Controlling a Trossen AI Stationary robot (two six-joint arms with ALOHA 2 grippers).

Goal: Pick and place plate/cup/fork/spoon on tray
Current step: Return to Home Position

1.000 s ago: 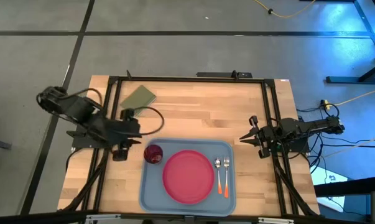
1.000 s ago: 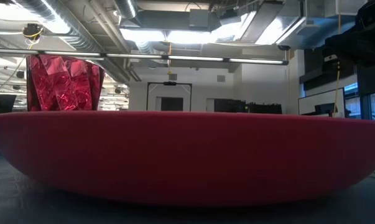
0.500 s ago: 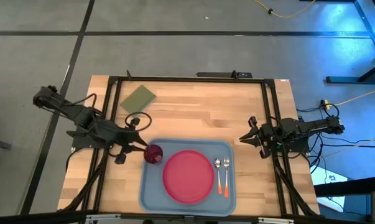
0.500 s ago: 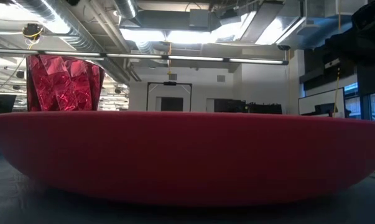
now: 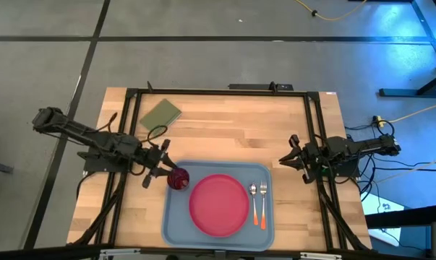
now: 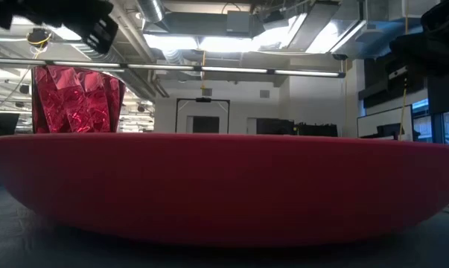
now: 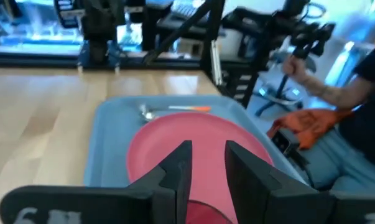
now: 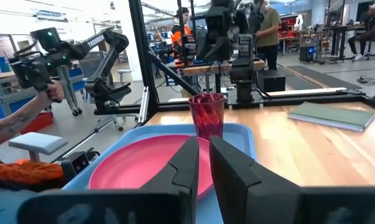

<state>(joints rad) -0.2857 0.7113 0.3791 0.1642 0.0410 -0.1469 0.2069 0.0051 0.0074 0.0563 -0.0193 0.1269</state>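
The light blue tray (image 5: pixel 173 224) lies at the table's near middle. On it are the pink-red plate (image 5: pixel 219 204), the dark red cup (image 5: pixel 178 179) upright at its far left corner, and the spoon (image 5: pixel 254 204) and fork (image 5: pixel 263 206) side by side at its right. My left gripper (image 5: pixel 160 175) is open just left of and above the cup; in the left wrist view (image 7: pixel 207 146) the cup (image 7: pixel 203 211) shows below the fingers. My right gripper (image 5: pixel 283 160) is shut and empty at the table's right edge.
An olive green pad (image 5: pixel 161 113) lies at the table's far left. Black frame rails (image 5: pixel 218 92) run along the table's far, left and right sides. A person sits at the table's near side.
My left gripper has gone toward the table's right edge, up to the cup, as its arm stretched out and dropped lower; it now shows above the cup in the low view. The cup and the other dishes have stayed put.
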